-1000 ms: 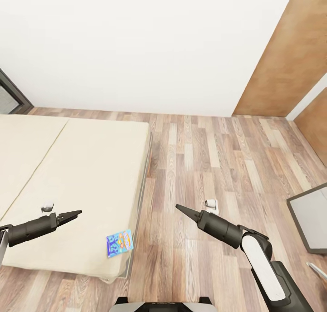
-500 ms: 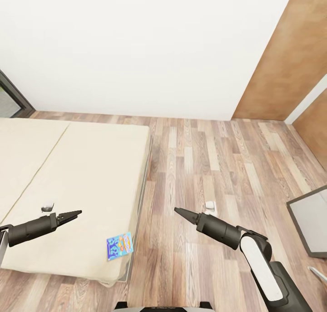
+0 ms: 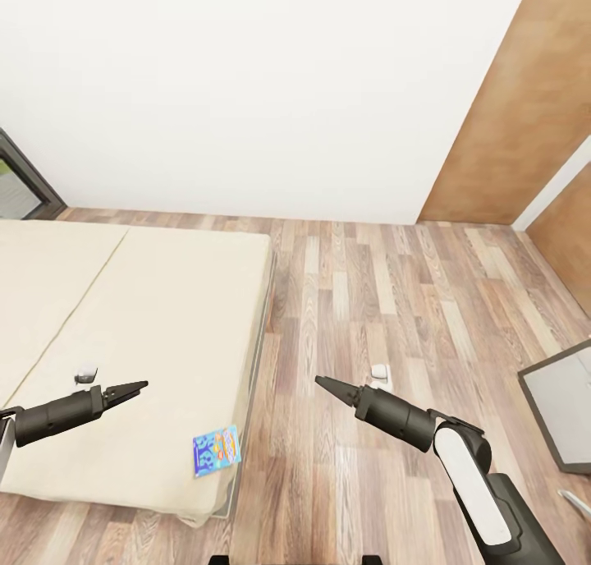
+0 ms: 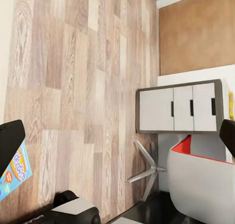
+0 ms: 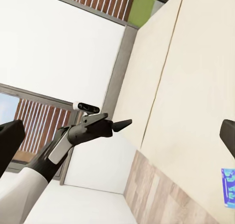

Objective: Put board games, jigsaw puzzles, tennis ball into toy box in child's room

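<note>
Head view: blue game [image 3: 217, 450] lies flat at the bed [image 3: 164, 319] corner, just by the edge. Left hand [image 3: 141, 383] hangs over the mattress, open, empty. Right hand [image 3: 320, 381] is over the floor, open, empty.

Left wrist view: game [image 4: 13, 171] at the frame edge; cabinet [image 4: 178, 108] and chair [image 4: 198, 187] beyond.

Right wrist view: game [image 5: 227, 187] on the bed; left arm [image 5: 78, 133] across.

Risk: thin box, little edge for fingers; a nudge could push it off the bed.
</note>
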You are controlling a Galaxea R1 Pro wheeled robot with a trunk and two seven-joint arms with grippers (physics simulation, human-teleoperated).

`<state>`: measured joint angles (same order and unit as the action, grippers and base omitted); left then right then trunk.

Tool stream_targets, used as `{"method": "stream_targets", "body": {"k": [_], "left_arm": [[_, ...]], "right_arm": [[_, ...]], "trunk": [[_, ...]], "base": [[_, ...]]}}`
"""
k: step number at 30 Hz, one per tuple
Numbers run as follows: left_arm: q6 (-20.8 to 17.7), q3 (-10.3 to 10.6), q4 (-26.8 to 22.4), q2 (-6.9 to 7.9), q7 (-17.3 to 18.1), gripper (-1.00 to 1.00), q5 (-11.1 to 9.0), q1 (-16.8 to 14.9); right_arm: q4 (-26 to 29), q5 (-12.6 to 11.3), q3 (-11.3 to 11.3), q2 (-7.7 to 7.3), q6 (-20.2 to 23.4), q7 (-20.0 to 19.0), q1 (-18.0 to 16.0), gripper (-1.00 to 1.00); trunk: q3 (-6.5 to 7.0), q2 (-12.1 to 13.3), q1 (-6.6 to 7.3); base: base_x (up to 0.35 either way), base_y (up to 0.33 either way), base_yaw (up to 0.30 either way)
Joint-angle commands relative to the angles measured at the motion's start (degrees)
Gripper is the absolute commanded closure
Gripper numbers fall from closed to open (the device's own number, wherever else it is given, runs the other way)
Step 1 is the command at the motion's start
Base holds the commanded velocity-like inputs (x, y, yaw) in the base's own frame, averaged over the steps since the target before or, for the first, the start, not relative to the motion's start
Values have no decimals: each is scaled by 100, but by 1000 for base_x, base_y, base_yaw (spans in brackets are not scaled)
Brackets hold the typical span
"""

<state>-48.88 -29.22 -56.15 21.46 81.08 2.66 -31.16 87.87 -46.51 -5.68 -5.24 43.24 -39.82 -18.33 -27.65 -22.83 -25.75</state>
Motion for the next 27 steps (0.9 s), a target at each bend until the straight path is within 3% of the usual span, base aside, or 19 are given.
{"method": "stream_targets", "body": {"k": [1,27], "left_arm": [[-60,-7,-2,-1,39,-100,29,-5],[-60,-5,-2,-39,34,-100,33,-5]], "right_arm": [[2,-33,-1,-3,36,10,-4,-100],[2,-30,-2,-3,36,17,-4,-100]], "trunk": [[2,-9,-3],[248,-9,-3]], "base": [[0,0,0],[0,0,0]]}}
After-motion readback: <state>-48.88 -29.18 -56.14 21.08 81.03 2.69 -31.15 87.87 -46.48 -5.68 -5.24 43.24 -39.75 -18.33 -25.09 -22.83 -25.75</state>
